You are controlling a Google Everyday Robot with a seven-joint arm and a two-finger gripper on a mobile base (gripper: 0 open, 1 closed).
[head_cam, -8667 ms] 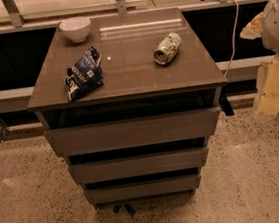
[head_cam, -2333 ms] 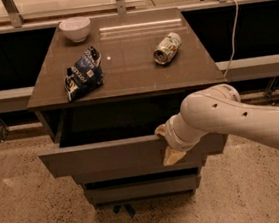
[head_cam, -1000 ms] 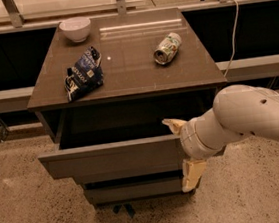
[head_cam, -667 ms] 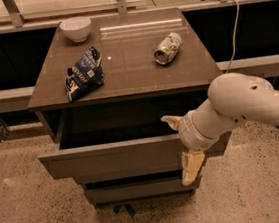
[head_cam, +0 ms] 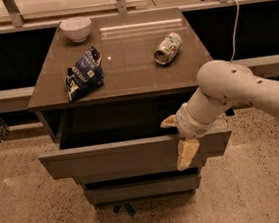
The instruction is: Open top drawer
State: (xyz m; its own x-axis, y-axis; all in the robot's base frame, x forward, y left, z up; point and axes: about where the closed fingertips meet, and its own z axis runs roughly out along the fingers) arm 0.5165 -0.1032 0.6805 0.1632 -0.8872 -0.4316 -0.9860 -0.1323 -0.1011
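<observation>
The top drawer [head_cam: 110, 159] is pulled out from under the brown cabinet top [head_cam: 123, 60]. Its flat grey-brown front stands well forward and its dark inside shows. My gripper [head_cam: 179, 138] is at the right part of the drawer front's top edge. One cream finger [head_cam: 168, 122] reaches over the edge into the drawer. The other finger [head_cam: 187, 153] hangs down in front of the panel. The fingers are spread apart. My white arm [head_cam: 237, 89] comes in from the right.
Two shorter drawer fronts [head_cam: 140, 188] sit shut below. On the cabinet top lie a white bowl [head_cam: 75, 28], a blue chip bag [head_cam: 84, 73] and a tipped can [head_cam: 167, 48]. Speckled floor lies in front, and a dark counter runs behind.
The top drawer was shut at first with my arm off to the right; now it is pulled out. Over the last second my arm shifted slightly at the front panel, and the drawer stayed put.
</observation>
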